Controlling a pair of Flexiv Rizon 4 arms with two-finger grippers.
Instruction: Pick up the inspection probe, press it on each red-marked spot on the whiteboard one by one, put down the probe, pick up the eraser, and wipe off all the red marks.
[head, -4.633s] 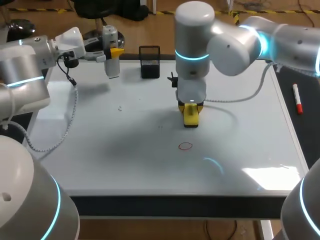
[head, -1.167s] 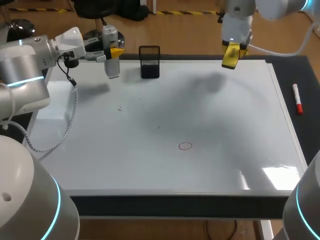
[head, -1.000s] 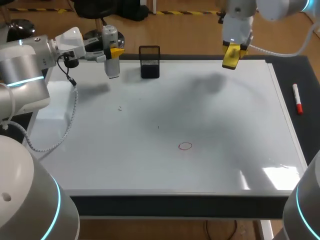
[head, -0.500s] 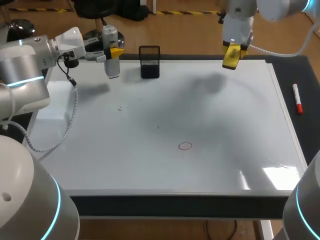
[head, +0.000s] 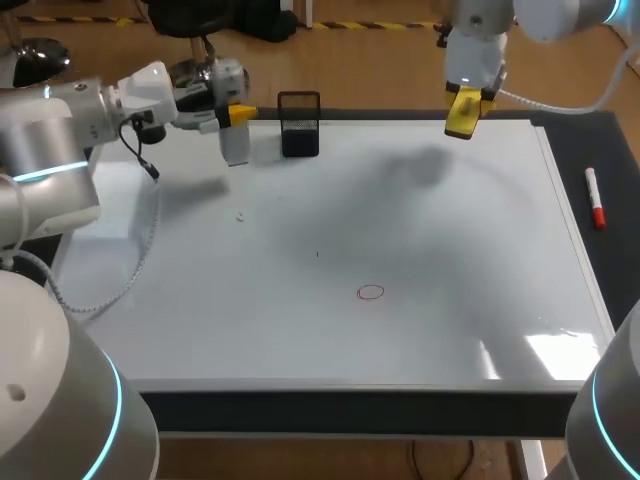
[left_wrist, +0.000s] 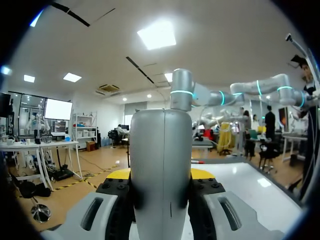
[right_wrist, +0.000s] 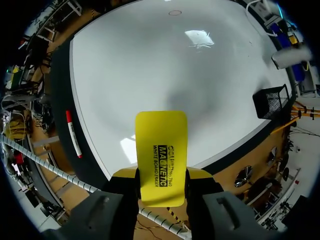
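My left gripper (head: 236, 114) is shut on the silver-grey inspection probe (head: 233, 145), held above the whiteboard's (head: 450, 260) far left part; in the left wrist view the probe (left_wrist: 161, 170) fills the space between the fingers. High over the far right edge, my right gripper (head: 463, 104) is shut on the yellow eraser (head: 460, 115), which in the right wrist view stands as a yellow block (right_wrist: 161, 157) between the jaws. One red circle mark (head: 371, 292) lies near the board's middle, also seen far ahead as a red ring (right_wrist: 175, 12) in the right wrist view.
A black mesh holder (head: 299, 124) stands at the board's far edge, beside the probe. A red marker (head: 594, 198) lies on the dark strip right of the board. A grey cable (head: 130, 260) from the left arm trails over the board's left side.
The left arm has shifted right with the probe, toward the mesh holder. The right arm with the eraser has stayed still over the last second, after rising from the board's middle to the far right edge.
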